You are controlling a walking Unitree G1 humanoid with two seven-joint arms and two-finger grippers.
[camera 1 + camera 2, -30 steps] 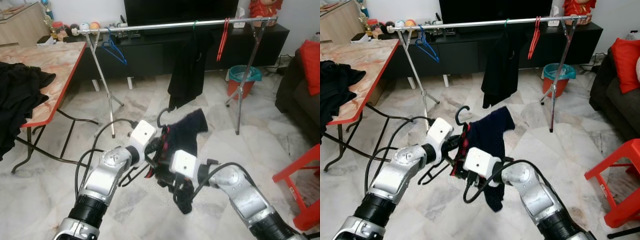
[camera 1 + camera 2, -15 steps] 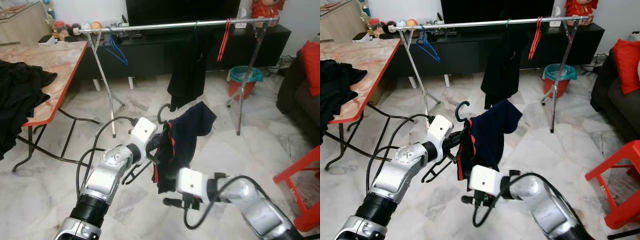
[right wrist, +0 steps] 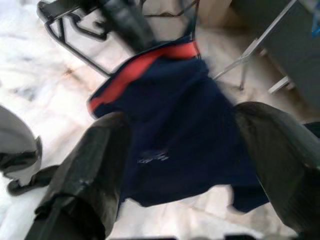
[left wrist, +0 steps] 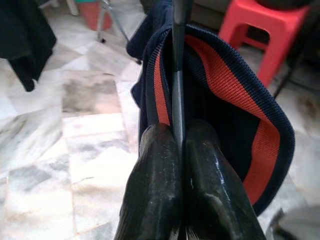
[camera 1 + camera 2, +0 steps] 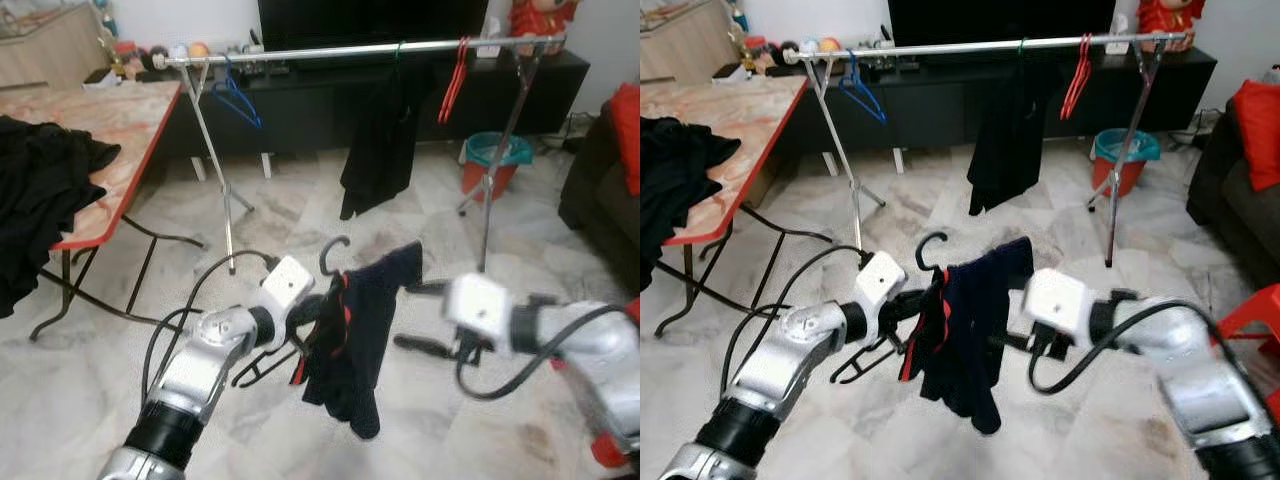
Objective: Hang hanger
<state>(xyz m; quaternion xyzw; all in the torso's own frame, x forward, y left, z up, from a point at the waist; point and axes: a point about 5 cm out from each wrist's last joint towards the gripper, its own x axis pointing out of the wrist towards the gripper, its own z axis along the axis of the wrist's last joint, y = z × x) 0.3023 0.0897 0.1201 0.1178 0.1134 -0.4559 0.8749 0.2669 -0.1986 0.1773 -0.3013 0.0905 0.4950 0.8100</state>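
You are pinching the black hanger (image 5: 930, 262) in your left gripper (image 4: 178, 145), fingers closed tight on its thin bar, with the navy shirt (image 5: 965, 335) draped on it at centre. Your right gripper (image 3: 165, 165) is hovering at three o'clock of the shirt, fingers spread wide. The rail (image 5: 970, 46) at twelve o'clock is awaiting it; hanging remains.

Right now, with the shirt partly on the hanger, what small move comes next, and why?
Probably grip the shirt with the right gripper, to finish fitting it on the hanger. The left gripper is shut on the hanger, the shirt drapes from it, and the right gripper is open beside the shirt. One side of the hanger still sticks out of the shirt.
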